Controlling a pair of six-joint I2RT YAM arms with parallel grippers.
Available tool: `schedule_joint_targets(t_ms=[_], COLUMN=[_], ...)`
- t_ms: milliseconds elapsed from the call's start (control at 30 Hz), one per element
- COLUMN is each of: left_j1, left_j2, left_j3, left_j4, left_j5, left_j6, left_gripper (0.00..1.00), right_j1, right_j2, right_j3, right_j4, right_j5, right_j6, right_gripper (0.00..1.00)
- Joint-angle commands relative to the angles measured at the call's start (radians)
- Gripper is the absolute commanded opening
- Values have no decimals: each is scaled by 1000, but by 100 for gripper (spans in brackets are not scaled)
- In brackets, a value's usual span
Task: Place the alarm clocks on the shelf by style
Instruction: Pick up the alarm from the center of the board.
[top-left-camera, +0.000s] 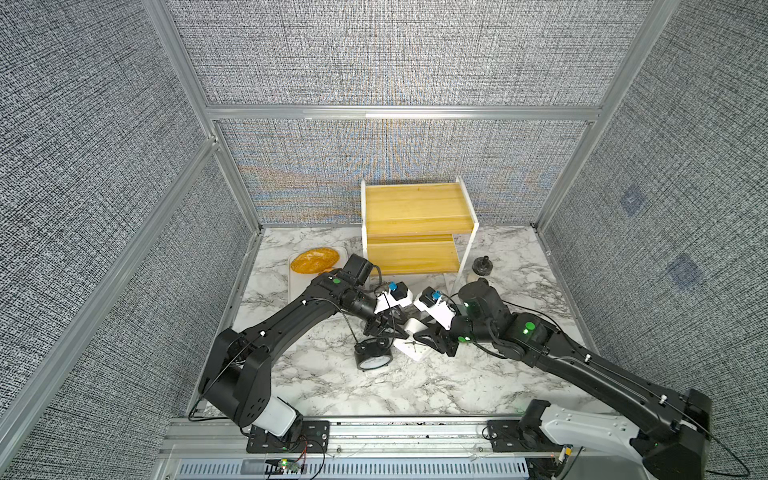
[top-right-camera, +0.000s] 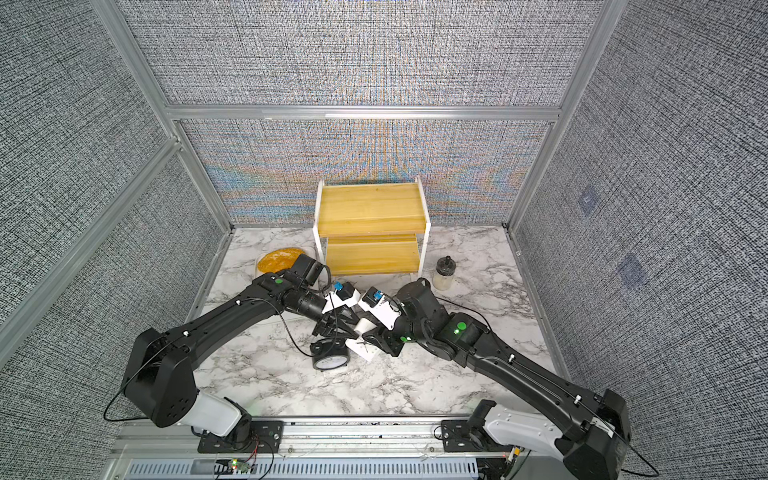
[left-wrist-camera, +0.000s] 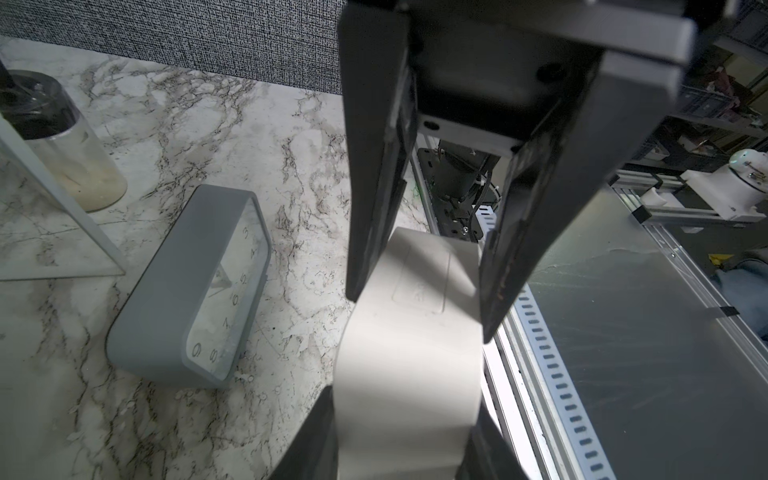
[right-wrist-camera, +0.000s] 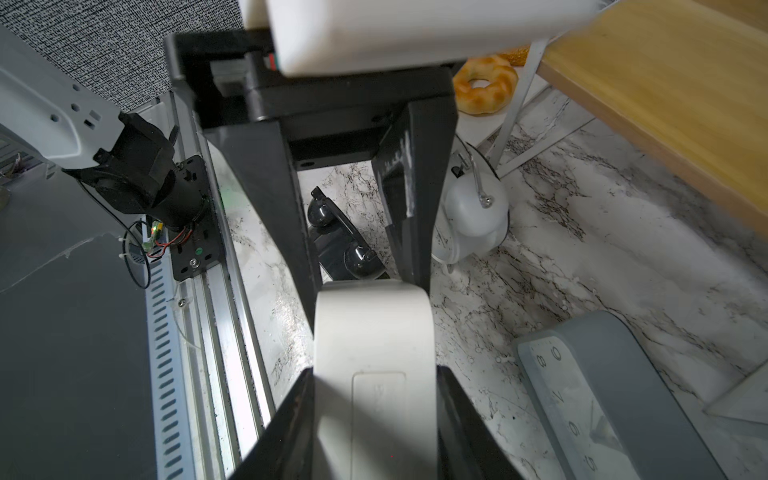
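Right wrist: white square clock between right jaws.

Head to head at mid-bench, the left tool and right tool block each other's way, both clamped on the small white square clock. The black twin-bell clock lies just beside the left tool, on the side away from the shelf. The white twin-bell clock crowds its shelf side. The grey clock lies near the right tool, toward a jar. Beyond both tools the shelf's two boards stand bare. Past the black clock, open bench runs to the front rail.
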Motion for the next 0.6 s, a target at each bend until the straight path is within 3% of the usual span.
schedule_joint_targets(t_ms=[0, 267, 433, 567], left_j1=[-1, 1, 0, 1], left_j2=[16, -1, -26, -101], left_j3=[26, 31, 34, -6], left_j4=[-68, -73, -50, 130], left_j5=[45, 26, 6, -99], left_j6=[-13, -14, -53, -236], left_gripper=[27, 20, 12, 7], right_j1=[3, 1, -2, -14], right_j2=[4, 8, -16, -106], right_j3=[-5, -15, -30, -77], right_j4=[28, 21, 53, 137], right_j5=[4, 64, 157, 264], right_j6=[-19, -8, 30, 73], right_gripper=[31, 34, 68, 82])
